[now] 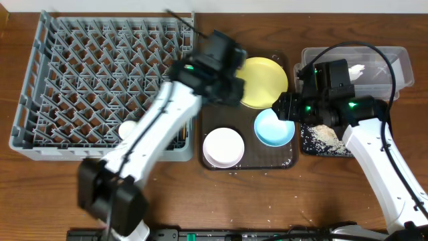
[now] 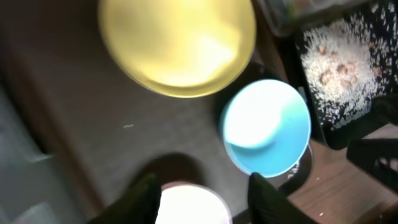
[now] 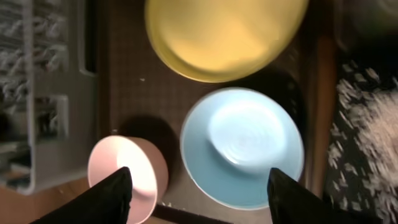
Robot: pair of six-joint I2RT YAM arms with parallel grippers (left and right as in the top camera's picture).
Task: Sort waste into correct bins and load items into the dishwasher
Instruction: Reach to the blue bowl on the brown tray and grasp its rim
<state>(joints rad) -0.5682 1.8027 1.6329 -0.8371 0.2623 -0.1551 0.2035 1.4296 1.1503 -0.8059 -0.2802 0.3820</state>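
from above, the rack [image 1: 100, 87] fills the left side, with what looks like the cup [image 1: 127, 128] near its front edge. beside it the brown tray [image 1: 249, 163] holds the plate [image 1: 264, 82], blue bowl [image 1: 274, 127] and white bowl [image 1: 223, 147]. on the right the tub [image 1: 381, 63] holds the napkin [image 1: 354, 69], and the black tray [image 1: 306, 134] carries rice [image 1: 328, 134]. the left claw [image 1: 226, 84], blurred, hangs at the plate's left edge, and the right claw [image 1: 284, 108] is at the blue bowl's far rim, so the two are near each other. left wrist: its fingers [image 2: 140, 199] stand apart and hold nothing, with the white bowl showing below between them. right wrist: its fingers [image 3: 115, 193] are spread wide and empty, with the blue bowl under the gap. the risk, as i judge it, is that both claws are over one crowded tray and could knock together. the blue bowl lies just beside the plate, so a finger dropping on its rim may shove the plate or slip off the glossy edge.
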